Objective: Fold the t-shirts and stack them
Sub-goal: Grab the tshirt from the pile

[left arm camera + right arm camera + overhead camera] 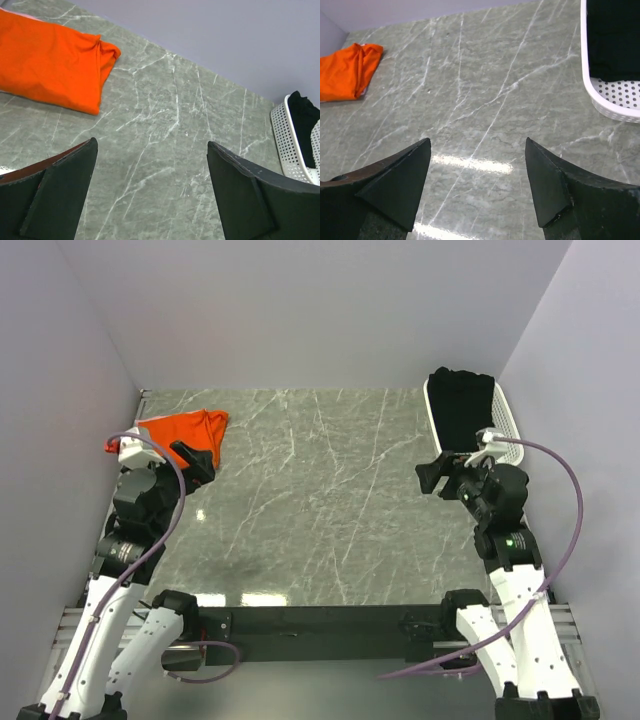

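The orange t-shirt (pixel 182 429) lies folded at the table's far left corner, also seen in the left wrist view as the orange t-shirt (pixel 47 60) and in the right wrist view as the orange t-shirt (pixel 346 72). The black t-shirt (pixel 462 405) is bunched inside the white mesh basket (pixel 508 420) at the far right; it shows as the black t-shirt (pixel 615 37) and the black t-shirt (pixel 304 122). My left gripper (pixel 200 462) hovers open just near of the orange shirt, holding nothing. My right gripper (pixel 437 476) stands open beside the basket, empty.
The grey marble table (pixel 320 500) stretches between the two arms. Pale walls close in the left, back and right sides. The basket (pixel 615 102) sits against the right wall. A black rail runs along the near edge.
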Motion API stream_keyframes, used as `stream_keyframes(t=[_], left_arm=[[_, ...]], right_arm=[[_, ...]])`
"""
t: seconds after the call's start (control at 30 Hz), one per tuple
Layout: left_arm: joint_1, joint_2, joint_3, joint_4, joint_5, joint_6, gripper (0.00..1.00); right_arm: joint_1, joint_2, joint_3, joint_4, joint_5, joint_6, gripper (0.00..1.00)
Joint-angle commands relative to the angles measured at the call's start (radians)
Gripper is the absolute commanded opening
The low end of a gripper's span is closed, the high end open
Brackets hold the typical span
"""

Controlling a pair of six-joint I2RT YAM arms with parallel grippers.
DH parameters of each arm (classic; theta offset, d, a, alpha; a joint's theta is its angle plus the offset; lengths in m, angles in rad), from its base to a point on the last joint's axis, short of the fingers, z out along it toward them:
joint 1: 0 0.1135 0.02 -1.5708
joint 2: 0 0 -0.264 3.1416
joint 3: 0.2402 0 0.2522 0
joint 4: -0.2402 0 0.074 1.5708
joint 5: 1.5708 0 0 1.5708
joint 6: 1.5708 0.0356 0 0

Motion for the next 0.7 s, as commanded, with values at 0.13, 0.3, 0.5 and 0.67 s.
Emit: stream_keyframes(t=[0.13, 0.3, 0.5, 0.67], left_arm=[[-0.003, 0.011, 0.002, 0.025, -0.017, -0.001, 0.98], [-0.003, 0.002, 0.003, 0.024, -0.026, -0.004, 0.99], [-0.003, 0.005, -0.003, 0.032, -0.006, -0.004, 0.99], [-0.003, 0.011, -0.002, 0.027, 0.038, 0.001, 0.99]], right_arm=[[0.003, 0.068, 0.079, -0.012, 0.06, -0.014, 0.83], [0.002, 0.054, 0.082, 0.003, 0.147, -0.011, 0.89], [0.002, 0.193, 0.206, 0.011, 0.301, 0.015, 0.93], [-0.021, 0.475, 0.425, -0.067, 0.512, -0.011, 0.93]])
